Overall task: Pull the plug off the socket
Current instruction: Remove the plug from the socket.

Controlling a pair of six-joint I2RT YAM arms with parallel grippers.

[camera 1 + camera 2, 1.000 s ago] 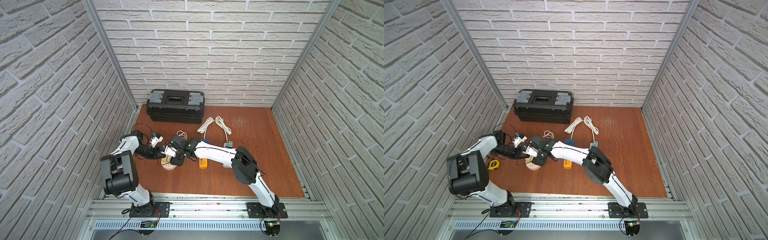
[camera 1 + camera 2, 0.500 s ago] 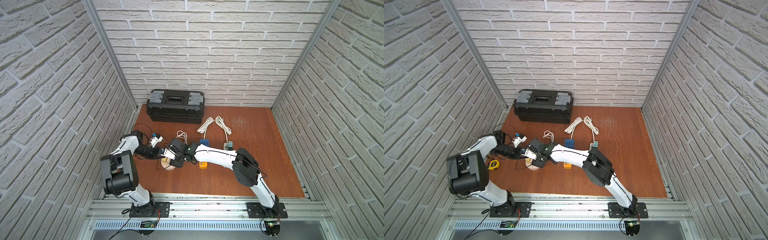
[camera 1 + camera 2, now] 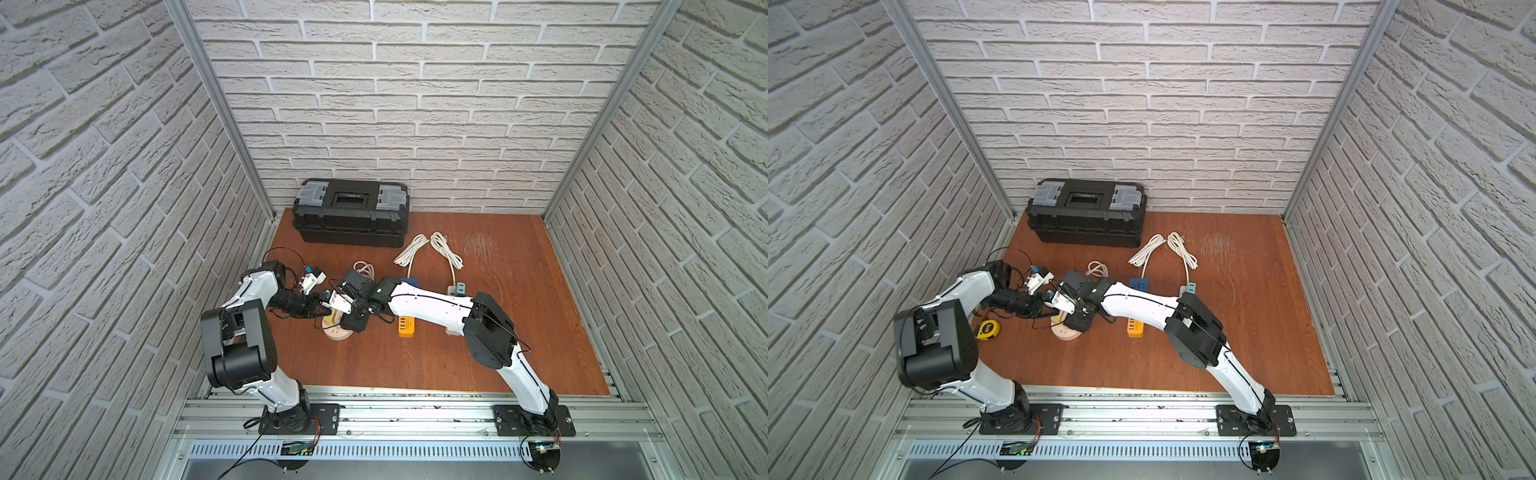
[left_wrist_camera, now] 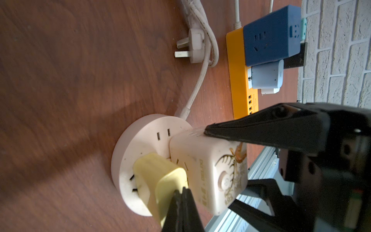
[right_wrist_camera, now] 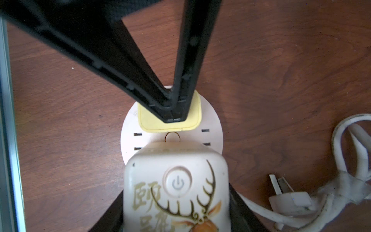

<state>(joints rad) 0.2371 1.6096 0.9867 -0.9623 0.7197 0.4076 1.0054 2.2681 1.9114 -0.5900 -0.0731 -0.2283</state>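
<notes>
My left tool (image 5: 173, 119), tips together, presses the yellow plug (image 5: 149, 121) to steady the socket (image 5: 211, 122); my right tool (image 5: 176, 213) clamps the cream plug (image 5: 176, 162) for pulling.

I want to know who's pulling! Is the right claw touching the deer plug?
Touching. The right wrist view shows the right claw with its fingers flush against both sides of the deer plug, no gap.

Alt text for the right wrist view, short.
The shut left gripper rests its tips on a yellow plug seated in a round pink socket on the wooden table. The right gripper clamps a cream deer-print adapter on the same socket; a loose white corded plug lies nearby.
</notes>
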